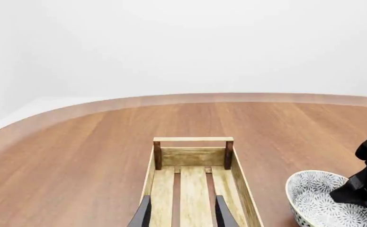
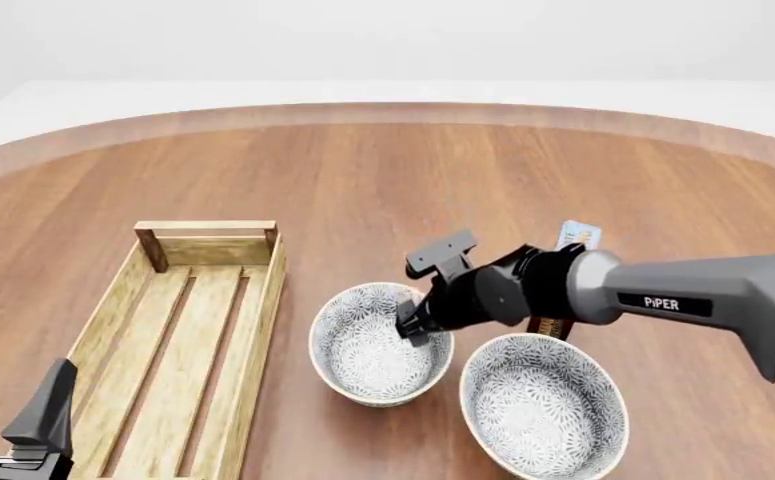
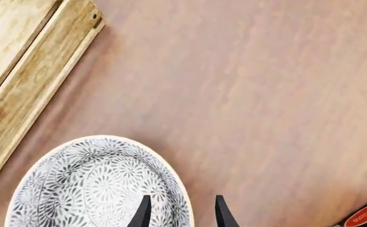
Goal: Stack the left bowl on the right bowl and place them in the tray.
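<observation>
Where wood table point(image 2: 360, 170) ends, plain, seemingly white surround.

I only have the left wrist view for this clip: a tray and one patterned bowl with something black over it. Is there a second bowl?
Observer: Yes. The front view shows a right bowl side by side with the left bowl, neither of them in the tray.
Operator: What is the black thing?
Observer: The right gripper. Its wrist view shows it open astride the left bowl's rim, one finger inside and one outside.
Operator: Anything else on the table?
Observer: A box with a Chocolate label, mostly hidden behind the right arm.
</observation>
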Available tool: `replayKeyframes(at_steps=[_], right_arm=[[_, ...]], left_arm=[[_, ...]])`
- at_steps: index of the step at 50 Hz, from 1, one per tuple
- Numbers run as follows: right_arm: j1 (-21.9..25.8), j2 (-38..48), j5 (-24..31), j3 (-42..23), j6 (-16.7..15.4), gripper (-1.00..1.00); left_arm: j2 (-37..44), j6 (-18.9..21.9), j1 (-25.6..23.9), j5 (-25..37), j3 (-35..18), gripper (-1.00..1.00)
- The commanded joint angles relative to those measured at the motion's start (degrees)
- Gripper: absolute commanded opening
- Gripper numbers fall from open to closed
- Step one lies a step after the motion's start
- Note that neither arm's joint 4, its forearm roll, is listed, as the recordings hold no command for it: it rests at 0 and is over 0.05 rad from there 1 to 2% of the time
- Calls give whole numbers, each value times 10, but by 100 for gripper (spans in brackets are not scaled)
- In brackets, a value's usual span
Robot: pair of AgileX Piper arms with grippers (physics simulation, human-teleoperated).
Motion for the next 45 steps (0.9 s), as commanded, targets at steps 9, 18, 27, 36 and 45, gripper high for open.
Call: replayKeyframes(at_steps=[9,18,27,36,45], right_arm=[[-6,-4,-2,4,-5,-100],[-4,-166,41,-27,23,-100],[-12,-212,76,-60,23,-100],[-18,-236,93,-76,18,-100],[-30,-284,114,-81,24,-100]], left_arm=[[0,0,0,0,0,100],[0,0,0,0,0,100],[0,0,0,0,0,100],[0,0,0,0,0,100],[0,0,0,0,0,100]])
